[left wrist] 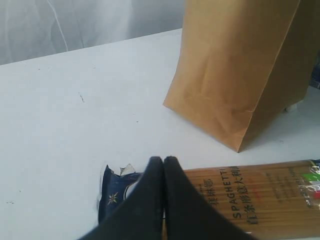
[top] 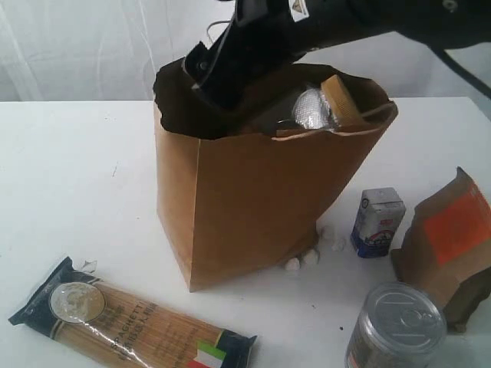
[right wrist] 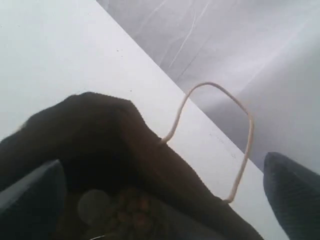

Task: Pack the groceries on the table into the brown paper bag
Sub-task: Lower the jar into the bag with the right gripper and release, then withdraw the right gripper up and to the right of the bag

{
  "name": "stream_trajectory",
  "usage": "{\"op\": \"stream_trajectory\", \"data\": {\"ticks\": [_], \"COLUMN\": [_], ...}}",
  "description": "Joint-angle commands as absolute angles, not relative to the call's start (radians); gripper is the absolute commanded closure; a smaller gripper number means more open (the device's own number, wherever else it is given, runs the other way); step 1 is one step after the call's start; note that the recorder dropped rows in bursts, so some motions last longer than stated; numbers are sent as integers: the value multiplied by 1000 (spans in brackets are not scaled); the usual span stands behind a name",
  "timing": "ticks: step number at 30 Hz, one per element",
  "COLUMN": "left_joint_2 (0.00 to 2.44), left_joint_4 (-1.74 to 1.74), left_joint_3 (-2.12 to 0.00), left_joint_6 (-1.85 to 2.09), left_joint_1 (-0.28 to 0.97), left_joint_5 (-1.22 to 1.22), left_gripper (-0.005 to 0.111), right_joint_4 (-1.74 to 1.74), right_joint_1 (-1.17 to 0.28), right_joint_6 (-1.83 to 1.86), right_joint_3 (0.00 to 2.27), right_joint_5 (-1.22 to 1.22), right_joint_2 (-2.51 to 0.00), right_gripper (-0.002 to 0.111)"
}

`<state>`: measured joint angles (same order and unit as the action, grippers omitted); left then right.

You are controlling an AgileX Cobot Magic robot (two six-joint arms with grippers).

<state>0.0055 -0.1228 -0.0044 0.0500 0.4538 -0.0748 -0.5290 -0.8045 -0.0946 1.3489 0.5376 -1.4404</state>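
Spaghetti pack [top: 130, 326] lies just below left gripper [left wrist: 163, 165], tips pressed together; long axis runs 10-to-4 o'clock in exterior view. Right gripper [top: 219, 77], spread, sits at brown paper bag [top: 253, 199] mouth.

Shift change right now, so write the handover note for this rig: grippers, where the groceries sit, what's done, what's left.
Left gripper: shut, nothing between the fingers, pointed at the spaghetti pack on the table.
Right gripper: open, at the mouth of the brown paper bag.
Done: a silver-wrapped item and a yellow-tan box are in the bag. Anything deeper is too dim to name.
To do: spaghetti pack, silver tin can, white-blue carton and brown pouch with orange label, all on the table beside the bag.
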Motion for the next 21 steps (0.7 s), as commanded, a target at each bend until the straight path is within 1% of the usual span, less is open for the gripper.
{"op": "stream_trajectory", "data": {"ticks": [1, 4, 12, 21], "left_joint_2": [0, 0, 0, 0], "left_joint_4": [-125, -125, -125, -125], "left_joint_3": [0, 0, 0, 0], "left_joint_6": [49, 49, 49, 49], "left_joint_1": [451, 451, 451, 451], "left_joint_5": [-76, -76, -76, -76], "left_gripper": [107, 107, 107, 107], "right_joint_4": [-533, -534, -544, -532], "right_joint_1": [-807, -797, -727, -552], "right_joint_6": [-161, -195, -248, -248], "right_joint_3": [1394, 1396, 1394, 1394], "right_joint_5": [662, 738, 833, 990], "right_joint_2": [-1436, -1415, -1307, -1162], "right_gripper": [7, 8, 14, 31]}}
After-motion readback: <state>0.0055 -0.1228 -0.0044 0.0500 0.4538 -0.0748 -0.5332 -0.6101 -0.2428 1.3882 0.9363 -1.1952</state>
